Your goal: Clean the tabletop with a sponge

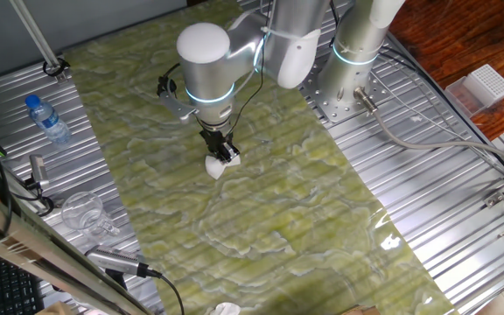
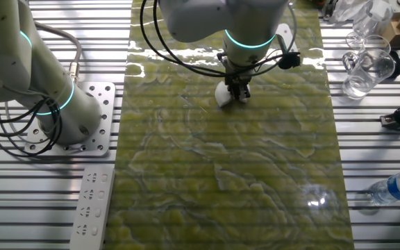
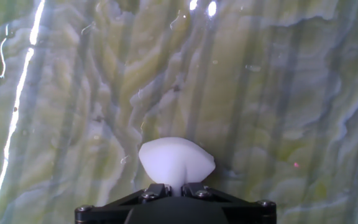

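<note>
The desk (image 1: 261, 219) is a long glossy sheet of yellow-green with pale wavy veins like marble, laid over ribbed grey metal panels (image 1: 427, 157) that flank it on both sides; light from above glints off it in bright streaks. Beyond one corner lies a patch of dark red-brown wooden floor (image 1: 444, 44). The silver robot arm (image 1: 208, 52), ringed with glowing cyan bands, rises from a perforated base plate (image 2: 92, 118) on the panels and reaches over the sheet. Around the edges stand smaller things: a white power strip (image 2: 92, 205), a white ridged box (image 1: 488, 85), a clear glass pitcher (image 2: 367, 66) and a plastic water bottle (image 1: 46, 118) standing upright. The black claw (image 1: 224, 154) points down over the far half of the desk, clenched on the sponge (image 1: 216, 166) — a small, plain white soft block, pinched in the middle so that its free end bulges out rounded past the fingertips. In the hand view the sponge (image 3: 176, 163) juts straight out from between the two fingers and its lower end meets the green surface, well away from either long edge.
</note>
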Available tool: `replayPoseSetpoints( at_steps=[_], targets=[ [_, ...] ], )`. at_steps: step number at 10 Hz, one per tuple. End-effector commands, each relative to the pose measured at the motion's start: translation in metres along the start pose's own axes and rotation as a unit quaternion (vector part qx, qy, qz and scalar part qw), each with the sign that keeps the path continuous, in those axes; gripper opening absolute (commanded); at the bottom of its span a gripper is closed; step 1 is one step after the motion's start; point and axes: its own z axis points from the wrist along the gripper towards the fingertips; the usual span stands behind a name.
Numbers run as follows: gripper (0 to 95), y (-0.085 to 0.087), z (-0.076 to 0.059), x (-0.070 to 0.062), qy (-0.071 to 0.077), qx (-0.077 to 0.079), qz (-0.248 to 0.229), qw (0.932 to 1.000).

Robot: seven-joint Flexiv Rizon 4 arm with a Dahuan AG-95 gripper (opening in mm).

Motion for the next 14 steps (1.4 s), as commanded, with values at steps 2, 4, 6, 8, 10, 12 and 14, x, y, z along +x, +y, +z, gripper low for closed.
replayPoseSetpoints(
  at_steps=[2, 4, 6, 8, 10, 12, 14],
  targets=[
    [0.0, 0.000, 0.000, -0.001, 0.001, -0.002, -0.003, 1.0000],
    [0.0, -0.001, 0.000, -0.001, 0.006, 0.002, -0.004, 1.0000],
    [0.0, -0.002, 0.000, 0.002, 0.011, 0.002, 0.000, 0.9999],
    [0.0, -0.007, 0.002, 0.011, 0.007, 0.003, -0.004, 1.0000],
    [0.0, -0.010, 0.003, 0.017, 0.007, 0.002, -0.006, 1.0000],
    [0.0, -0.011, 0.004, 0.024, 0.006, 0.001, -0.012, 0.9999],
    [0.0, -0.011, 0.003, 0.026, 0.008, 0.000, -0.014, 0.9999]
  ],
)
